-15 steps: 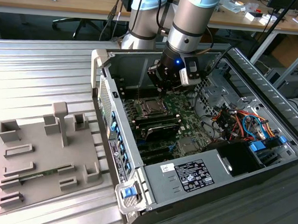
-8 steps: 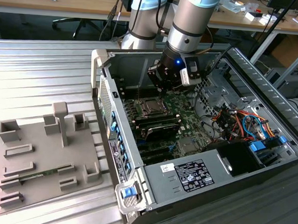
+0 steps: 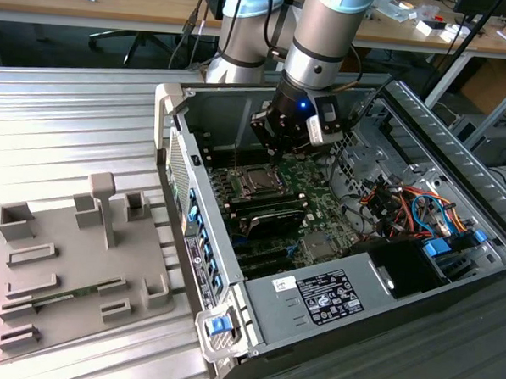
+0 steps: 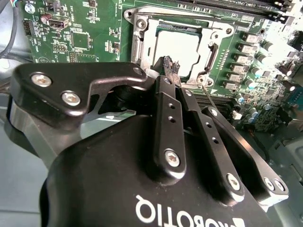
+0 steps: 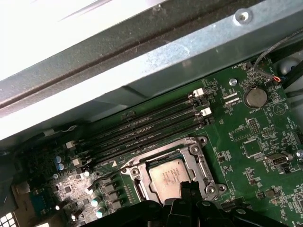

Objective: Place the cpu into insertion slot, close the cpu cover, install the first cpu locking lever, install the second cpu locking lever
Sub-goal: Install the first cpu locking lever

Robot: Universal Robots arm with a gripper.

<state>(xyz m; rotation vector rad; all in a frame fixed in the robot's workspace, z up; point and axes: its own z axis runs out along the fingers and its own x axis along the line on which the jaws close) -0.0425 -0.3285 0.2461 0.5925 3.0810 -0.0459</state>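
Ribbed metal table (image 3: 79,112) carries an open grey steel computer case (image 3: 314,312). We find the black tool (image 4: 169,65) clenched, its tips together just above one edge of the square insertion slot (image 4: 211,52). We record the cpu (image 4: 177,47), flat and silvery-faced, seated in that slot. The shiny windowed cpu cover (image 4: 142,42) lies around it on the green motherboard (image 5: 251,127).
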